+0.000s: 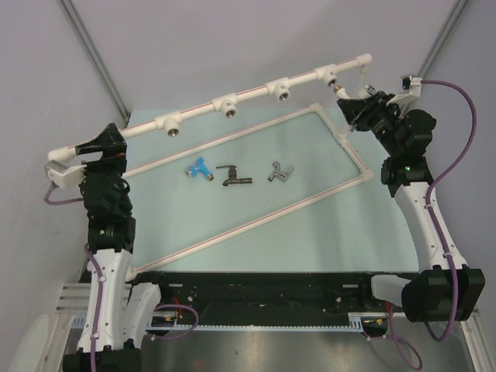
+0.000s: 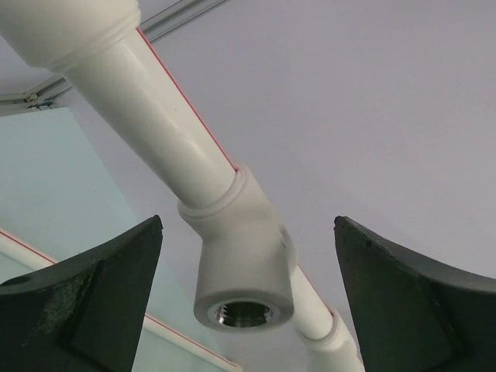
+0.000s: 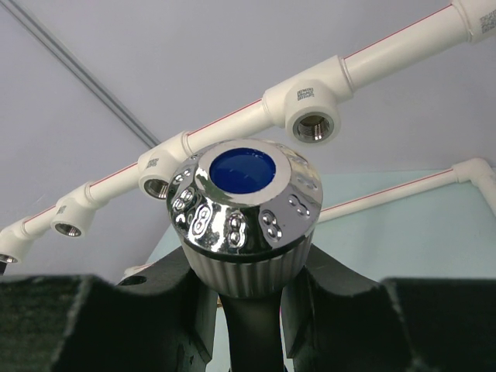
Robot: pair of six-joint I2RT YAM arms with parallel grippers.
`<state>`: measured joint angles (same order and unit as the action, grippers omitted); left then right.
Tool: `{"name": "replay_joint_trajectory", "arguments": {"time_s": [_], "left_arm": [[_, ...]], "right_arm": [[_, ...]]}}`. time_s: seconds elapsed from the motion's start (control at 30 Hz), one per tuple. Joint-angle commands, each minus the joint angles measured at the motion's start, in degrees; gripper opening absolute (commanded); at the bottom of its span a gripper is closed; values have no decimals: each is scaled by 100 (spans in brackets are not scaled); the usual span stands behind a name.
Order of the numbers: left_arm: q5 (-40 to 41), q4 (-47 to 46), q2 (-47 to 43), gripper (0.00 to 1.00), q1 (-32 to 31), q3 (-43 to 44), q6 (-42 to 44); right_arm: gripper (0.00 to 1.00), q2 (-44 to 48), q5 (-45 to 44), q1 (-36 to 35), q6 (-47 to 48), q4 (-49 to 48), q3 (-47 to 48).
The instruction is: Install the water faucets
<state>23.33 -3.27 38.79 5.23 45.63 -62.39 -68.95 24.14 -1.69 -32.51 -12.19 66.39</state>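
Three water faucets lie on the mat: blue (image 1: 200, 168), dark (image 1: 232, 177), silver-grey (image 1: 279, 173). A raised white pipe rail (image 1: 256, 94) carries several tee fittings with metal sockets. My right gripper (image 1: 351, 105) is shut on a fourth faucet, whose chrome knob with a blue cap (image 3: 242, 203) sits between the fingers (image 3: 341, 302), just below the rightmost tee (image 1: 332, 77) (image 3: 314, 124). At the rail's left end my left gripper (image 1: 99, 143) (image 2: 248, 225) stands open. Its fingers (image 2: 93, 302) flank the pipe and a tee (image 2: 244, 271) without touching them.
A second white pipe frame (image 1: 232, 138) lies flat on the teal mat (image 1: 310, 225), ringing the loose faucets, with an elbow at its right corner (image 1: 367, 172). Grey walls close the back. The arm bases and a black rail (image 1: 256, 298) line the near edge.
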Motion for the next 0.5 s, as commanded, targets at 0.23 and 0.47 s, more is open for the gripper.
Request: {"name": "replay_joint_trajectory", "arguments": {"time_s": [0.23,0.47], "left_arm": [[-276,-719,86,54,65,78,-186],[-601,-535,-160,22,-48,104,-238]], "right_arm": [[0,110,152,64,228,-364,49],[0,224,-41,64,640,-267,58]]}}
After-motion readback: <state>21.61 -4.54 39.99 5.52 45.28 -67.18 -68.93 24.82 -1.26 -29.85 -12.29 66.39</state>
